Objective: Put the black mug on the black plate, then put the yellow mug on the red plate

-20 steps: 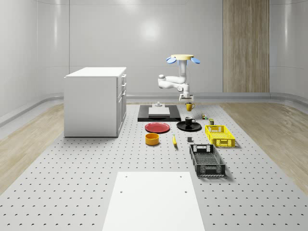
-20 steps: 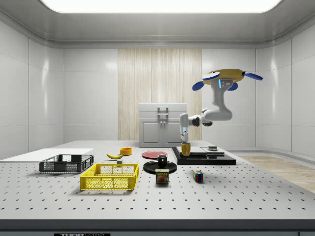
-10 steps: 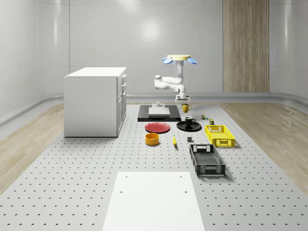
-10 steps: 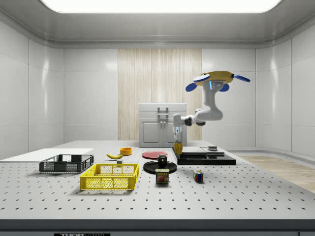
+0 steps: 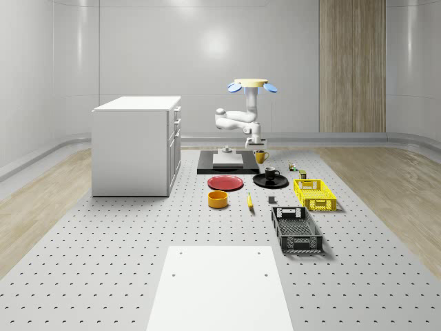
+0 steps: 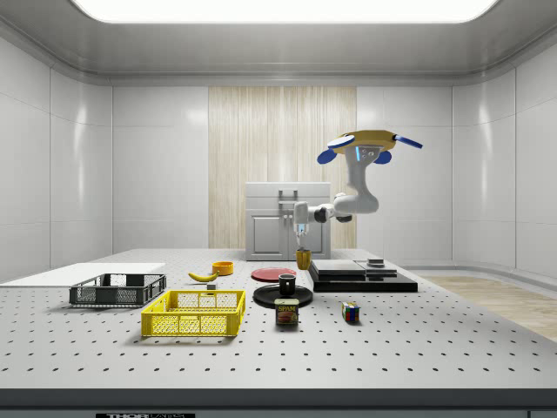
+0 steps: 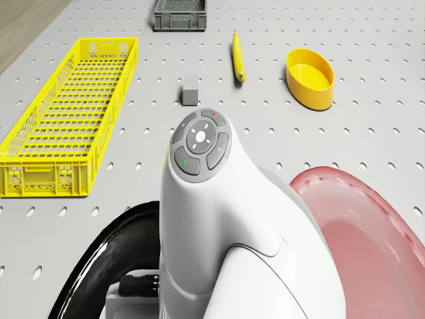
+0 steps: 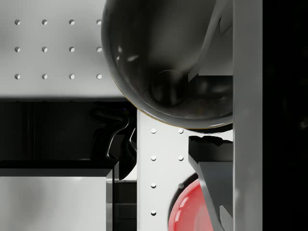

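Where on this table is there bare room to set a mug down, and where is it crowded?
Bare: the red plate; the stretch from the white panel to the yellow bowl; the table in front of the cabinet.

Crowded: the black plate holds the black mug, hemmed by the Spam can, yellow crate and red plate.

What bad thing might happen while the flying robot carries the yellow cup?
The yellow mug hangs in the gripper above the table while the drone hovers; if the grip slips, it might fall short of the red plate.

The black mug sits on the black plate right beside the carrying path, so a low pass might knock it.
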Robot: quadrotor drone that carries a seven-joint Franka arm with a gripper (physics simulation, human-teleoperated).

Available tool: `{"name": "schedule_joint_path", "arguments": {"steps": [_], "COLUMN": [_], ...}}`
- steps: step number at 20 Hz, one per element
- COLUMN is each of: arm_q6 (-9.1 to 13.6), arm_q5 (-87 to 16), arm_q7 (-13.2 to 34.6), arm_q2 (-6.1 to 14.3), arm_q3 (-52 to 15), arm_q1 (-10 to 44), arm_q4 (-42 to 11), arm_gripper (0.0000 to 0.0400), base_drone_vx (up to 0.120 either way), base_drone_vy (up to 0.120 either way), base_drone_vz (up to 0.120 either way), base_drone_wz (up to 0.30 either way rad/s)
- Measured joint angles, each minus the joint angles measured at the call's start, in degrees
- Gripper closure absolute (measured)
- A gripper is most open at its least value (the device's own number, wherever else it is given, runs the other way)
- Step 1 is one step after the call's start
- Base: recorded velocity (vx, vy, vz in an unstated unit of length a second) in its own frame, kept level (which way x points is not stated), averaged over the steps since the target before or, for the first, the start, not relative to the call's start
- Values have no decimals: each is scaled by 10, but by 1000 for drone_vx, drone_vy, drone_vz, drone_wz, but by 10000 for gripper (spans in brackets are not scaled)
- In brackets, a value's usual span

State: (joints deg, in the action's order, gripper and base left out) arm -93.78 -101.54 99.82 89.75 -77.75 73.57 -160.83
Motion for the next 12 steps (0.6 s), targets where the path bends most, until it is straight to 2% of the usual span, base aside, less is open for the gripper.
{"name": "schedule_joint_path", "arguments": {"steps": [12], "arm_q6": [-1], "arm_q5": [1], "arm_q7": [0], "arm_q2": [2], "arm_q3": [0], "arm_q1": [0], "arm_q4": [0], "arm_gripper": [290], "base_drone_vx": [120], "base_drone_vy": [-120], "base_drone_vz": [0], "base_drone_wz": [0]}}
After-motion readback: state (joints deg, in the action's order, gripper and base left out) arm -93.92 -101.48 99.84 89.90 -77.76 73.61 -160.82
